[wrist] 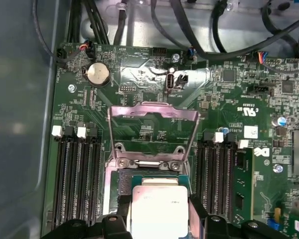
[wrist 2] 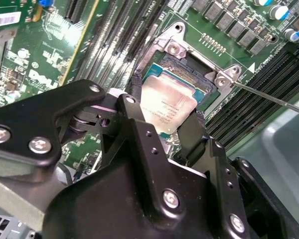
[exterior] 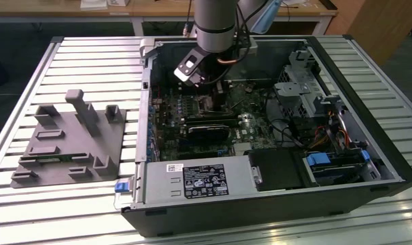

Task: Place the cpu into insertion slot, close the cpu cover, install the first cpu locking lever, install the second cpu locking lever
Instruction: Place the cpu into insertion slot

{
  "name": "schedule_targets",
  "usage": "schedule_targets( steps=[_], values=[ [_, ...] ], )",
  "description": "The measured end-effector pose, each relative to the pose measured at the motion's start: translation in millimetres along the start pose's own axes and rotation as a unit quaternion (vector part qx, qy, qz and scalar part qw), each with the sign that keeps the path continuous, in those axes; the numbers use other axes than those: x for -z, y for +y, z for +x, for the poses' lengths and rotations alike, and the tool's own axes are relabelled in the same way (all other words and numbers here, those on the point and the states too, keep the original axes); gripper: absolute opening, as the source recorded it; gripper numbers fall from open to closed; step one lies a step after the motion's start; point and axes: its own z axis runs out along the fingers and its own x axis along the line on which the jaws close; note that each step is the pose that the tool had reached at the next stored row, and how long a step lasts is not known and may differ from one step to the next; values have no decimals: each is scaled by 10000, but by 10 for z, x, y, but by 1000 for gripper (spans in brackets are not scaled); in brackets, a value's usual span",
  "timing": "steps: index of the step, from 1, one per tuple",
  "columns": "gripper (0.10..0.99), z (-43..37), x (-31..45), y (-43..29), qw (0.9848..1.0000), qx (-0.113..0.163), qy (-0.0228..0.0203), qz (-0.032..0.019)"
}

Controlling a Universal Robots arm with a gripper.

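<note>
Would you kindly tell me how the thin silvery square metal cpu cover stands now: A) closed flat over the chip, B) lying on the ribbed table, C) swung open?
C: in the first wrist view the silvery cpu cover stands raised beyond the small silver-grey square cpu held in the pincer.
</note>
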Motion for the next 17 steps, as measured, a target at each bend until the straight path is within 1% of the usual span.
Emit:
schedule_targets(
  steps=[5,11,17],
  values=[
    [541,33,-37,-10,10000,-27,-1,2],
    [541,38,-80,-13,9999,-126,-9,5],
    [541,40,-127,-17,9999,-164,-8,5]
  ],
)
